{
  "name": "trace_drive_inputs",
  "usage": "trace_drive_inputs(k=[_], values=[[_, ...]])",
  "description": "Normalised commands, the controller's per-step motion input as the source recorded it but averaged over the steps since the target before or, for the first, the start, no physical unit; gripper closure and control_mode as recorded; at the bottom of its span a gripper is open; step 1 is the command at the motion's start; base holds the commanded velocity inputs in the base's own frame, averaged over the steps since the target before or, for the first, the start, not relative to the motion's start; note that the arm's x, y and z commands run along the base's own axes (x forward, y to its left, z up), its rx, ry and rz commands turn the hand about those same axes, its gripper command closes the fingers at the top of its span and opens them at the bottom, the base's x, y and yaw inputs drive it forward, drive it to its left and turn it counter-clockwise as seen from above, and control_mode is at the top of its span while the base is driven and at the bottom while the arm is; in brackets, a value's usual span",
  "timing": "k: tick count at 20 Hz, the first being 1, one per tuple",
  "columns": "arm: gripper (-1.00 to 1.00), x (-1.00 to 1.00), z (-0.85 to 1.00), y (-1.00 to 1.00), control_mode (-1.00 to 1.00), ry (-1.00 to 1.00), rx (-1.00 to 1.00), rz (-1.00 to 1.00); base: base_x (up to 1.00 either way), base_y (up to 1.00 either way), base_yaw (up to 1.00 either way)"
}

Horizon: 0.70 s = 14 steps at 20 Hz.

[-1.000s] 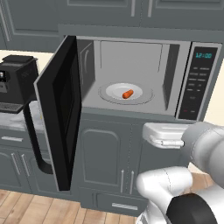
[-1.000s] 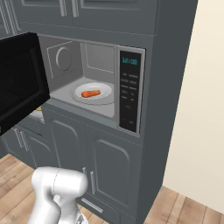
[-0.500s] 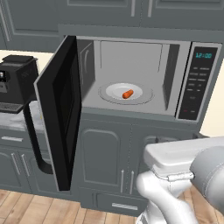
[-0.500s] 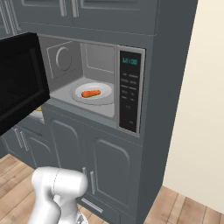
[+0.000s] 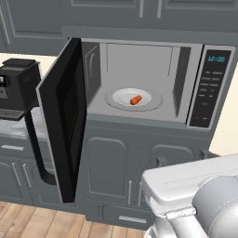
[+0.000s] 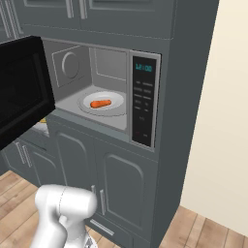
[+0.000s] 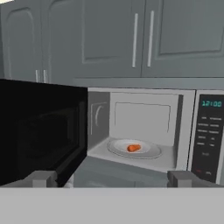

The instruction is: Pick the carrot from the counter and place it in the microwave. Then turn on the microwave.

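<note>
The carrot (image 5: 135,99) (image 6: 100,103) (image 7: 134,148) lies on the white plate on the turntable (image 5: 148,103) inside the microwave (image 5: 211,88) (image 6: 143,106) (image 7: 210,135). The microwave's black door (image 5: 62,121) (image 6: 22,87) (image 7: 39,131) stands swung open to the left. My gripper (image 7: 111,179) is open and empty. It sits well back from the cavity, facing it, with its two fingertips (image 7: 43,178) far apart. A strip of the counter (image 5: 10,132) shows at the left, under the coffee machine.
A black coffee machine (image 5: 18,88) stands on the counter left of the open door. Dark grey cabinet doors (image 5: 109,172) run below the microwave and upper cabinets (image 7: 140,39) above it. A cream wall (image 6: 218,121) lies to the right, over wood floor (image 6: 213,232).
In the left base view my white arm has swung lower and closer to the camera at the lower right. The carrot, the door and the gripper's opening are unchanged.
</note>
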Motion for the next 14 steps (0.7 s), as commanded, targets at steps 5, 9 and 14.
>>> trace_drive_inputs(k=[5, 9, 14], values=[[-1.0, -0.15, 0.0, 0.21, -1.0, -0.05, -0.05, 0.0, 0.0, 0.0, 0.0], [-1.0, -0.06, -0.01, 0.24, -1.0, -0.04, -0.03, 0.0, 0.0, 0.0, 0.0], [-1.0, 0.0, 0.0, 0.25, -1.0, -0.01, -0.01, 0.0, 0.0, 0.0, 0.0]])
